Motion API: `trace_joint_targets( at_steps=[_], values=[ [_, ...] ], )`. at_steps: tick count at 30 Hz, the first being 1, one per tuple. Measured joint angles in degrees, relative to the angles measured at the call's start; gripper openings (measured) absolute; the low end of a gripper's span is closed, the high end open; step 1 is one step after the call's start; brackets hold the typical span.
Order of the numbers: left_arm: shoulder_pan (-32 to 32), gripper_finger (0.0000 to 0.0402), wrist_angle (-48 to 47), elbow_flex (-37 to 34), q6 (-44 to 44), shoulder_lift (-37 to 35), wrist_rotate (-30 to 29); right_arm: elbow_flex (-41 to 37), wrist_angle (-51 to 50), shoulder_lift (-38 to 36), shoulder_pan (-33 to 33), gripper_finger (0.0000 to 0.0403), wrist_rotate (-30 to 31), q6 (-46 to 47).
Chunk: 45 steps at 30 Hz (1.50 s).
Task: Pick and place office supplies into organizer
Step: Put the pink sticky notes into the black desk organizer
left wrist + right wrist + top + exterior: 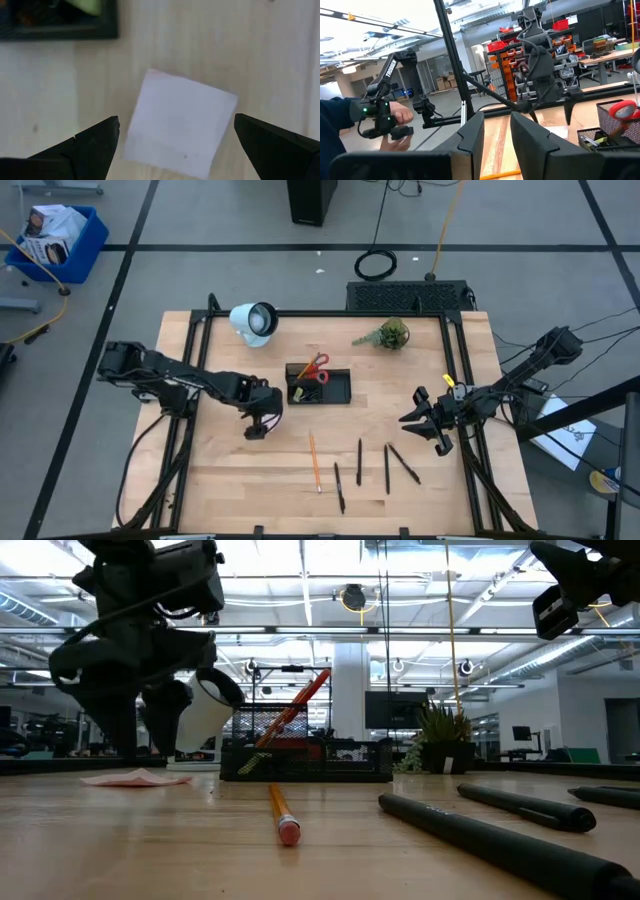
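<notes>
Pencil [281, 812], eraser end foremost, lies close in the low view on the pale wood table [220, 480]; black pens [500, 838] lie at its 3 o'clock.

Left gripper [262, 423]: hangs over the table just below the organizer's left end, fingers spread wide, holding nothing. Its wrist view shows the sticky-note pad [179, 122] flat on the wood, framed between the two fingers [90, 145], untouched.

Organizer [319, 384]: black tray at table centre, at 1 o'clock from the left gripper; red-handled scissors [313, 369] stand in it, tilted.

Loose items: pencil and four pens in a row at 6 o'clock from the organizer.

Right gripper [428, 423]: near the table's right edge, fingers a little apart, gripping nothing.

Other: white lamp [254, 321] at the table's 11 o'clock; green plant [388, 334] at 1 o'clock.

Room: grey floor with black tape lines, blue bin [58, 242] far left. The right wrist view alone shows a person's hand [395, 125] on a control handle.
</notes>
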Motion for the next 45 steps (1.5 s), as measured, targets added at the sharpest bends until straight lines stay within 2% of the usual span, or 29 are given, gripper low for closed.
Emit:
trace_joint_targets(
  at_steps=[13,30,39,45],
  values=[
    [-0.04,0.0397,0.26,0.24,4.14,6.47,-0.49,0.0,0.03,-0.02,-0.01,0.0089,-0.01,0.0],
    [-0.02,0.0394,2.24,0.04,3.16,7.31,-0.45,0.0,0.0,0.0,-0.01,0.0089,-0.01,0.01],
    [-0.13,0.0308,3.45,0.04,2.52,7.37,0.32,0.0,-0.02,0.0,-0.01,0.0089,-0.01,0.01],
    [-0.07,0.0276,5.53,0.06,0.68,7.37,0.36,0.0,0.02,-0.01,0.0,0.0089,0.0,0.01]
  ],
)
